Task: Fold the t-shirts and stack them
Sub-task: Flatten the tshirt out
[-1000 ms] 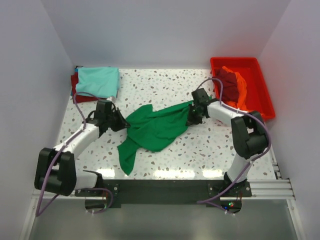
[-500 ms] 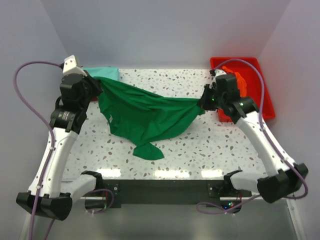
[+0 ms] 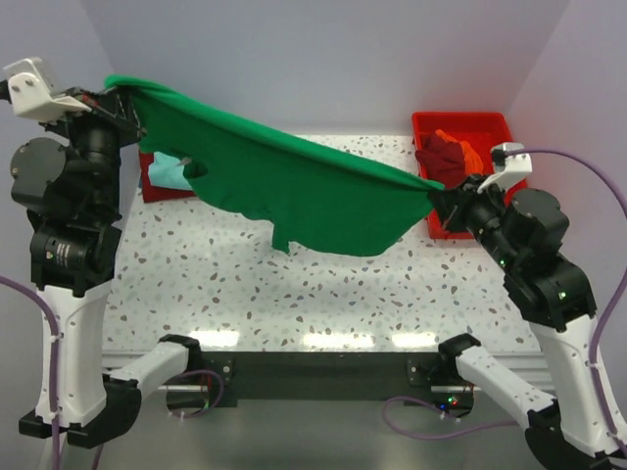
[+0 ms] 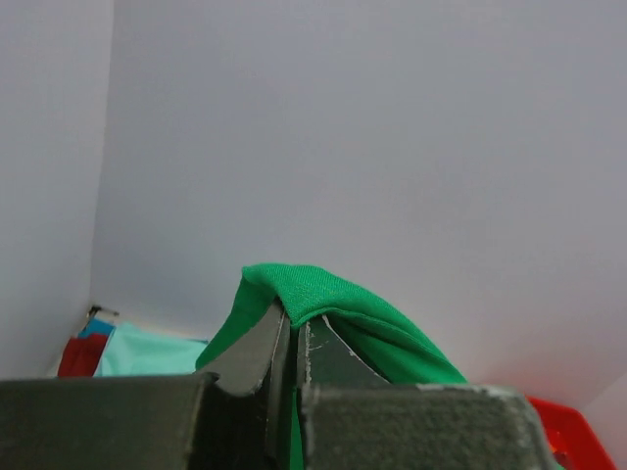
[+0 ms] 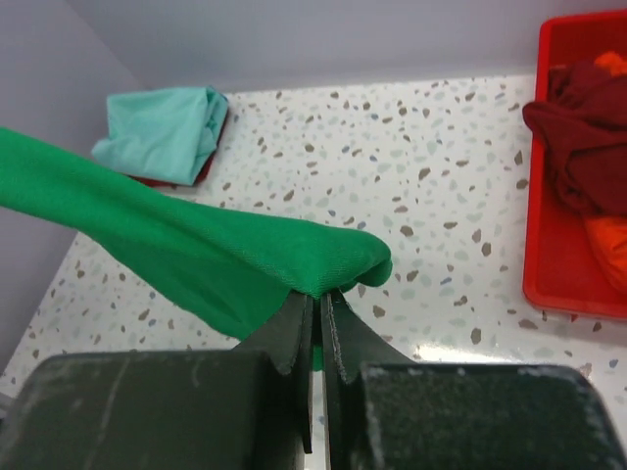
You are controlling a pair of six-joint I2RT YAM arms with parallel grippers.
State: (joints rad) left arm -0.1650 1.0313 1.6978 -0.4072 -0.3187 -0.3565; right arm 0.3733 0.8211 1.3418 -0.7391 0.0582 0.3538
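The green shirt hangs in the air above the counter, stretched along 1 edge between the 2 claws. The rest droops in a loose belly, and a flap dangles lowest near the middle. The left claw is pinched tight on a bunched fold of it, high at the far left. The right claw is clamped just as tight on the opposite end, lower down, beside the tray.

The shirt looks light, thin and quite limp: it sags wherever it is not held and will keep no shape of its own. The knit should grip well, though a small pinched fold could creep out under a hard pull. The best holds are likely 2 matching corners, shoulders or hem, so it drapes flat. Which corners are held now I cannot tell, as the cloth bunches at both pinches.

A folded teal shirt lies on a red shirt at the far left. A maroon shirt and an orange shirt lie crumpled in the tray.
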